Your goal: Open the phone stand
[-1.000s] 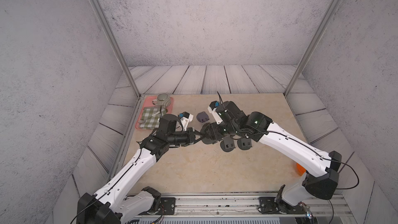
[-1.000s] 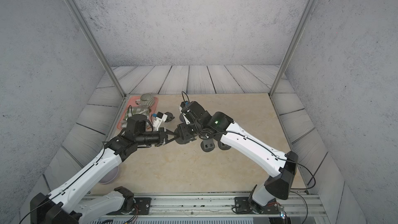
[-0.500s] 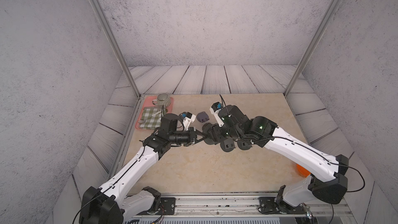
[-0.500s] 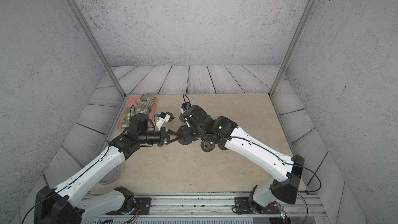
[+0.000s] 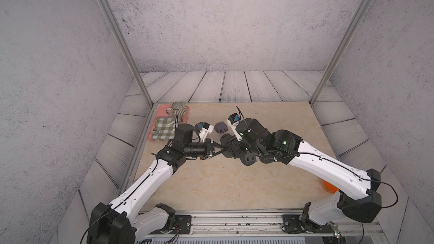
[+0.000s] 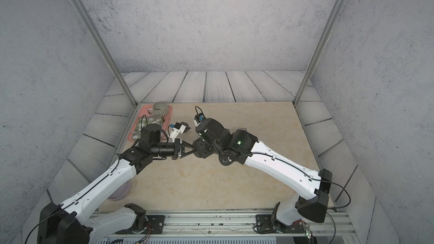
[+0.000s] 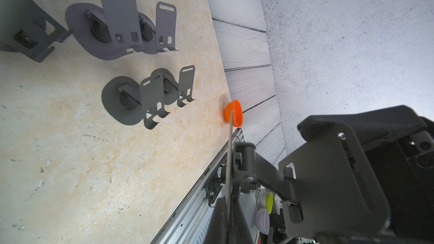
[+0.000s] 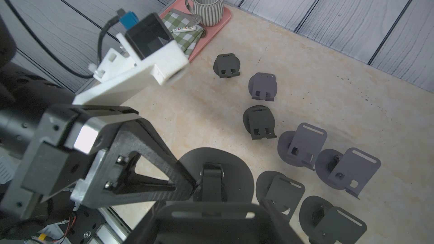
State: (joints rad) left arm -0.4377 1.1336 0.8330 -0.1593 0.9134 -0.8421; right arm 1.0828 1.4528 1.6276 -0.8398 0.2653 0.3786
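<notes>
Above the beige marble tabletop [image 5: 223,184], left of centre, left fingers [image 8: 159,151] pinch the dark grey metal phone stand [image 8: 234,172] by its round base, right fingers [image 7: 366,119] clasp its plate; unfolding seems underway, needing a steady hinge swing.

The whole surface [image 5: 211,184] was seen from high at the front in both top views; the opened stands [image 7: 150,95] were shared by the close, tilted wrist views.

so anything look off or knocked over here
Nothing stands out: the phone stands on the table all rest on their bases, the striped mug is upright on the pink tray, and nothing is spilled.
</notes>
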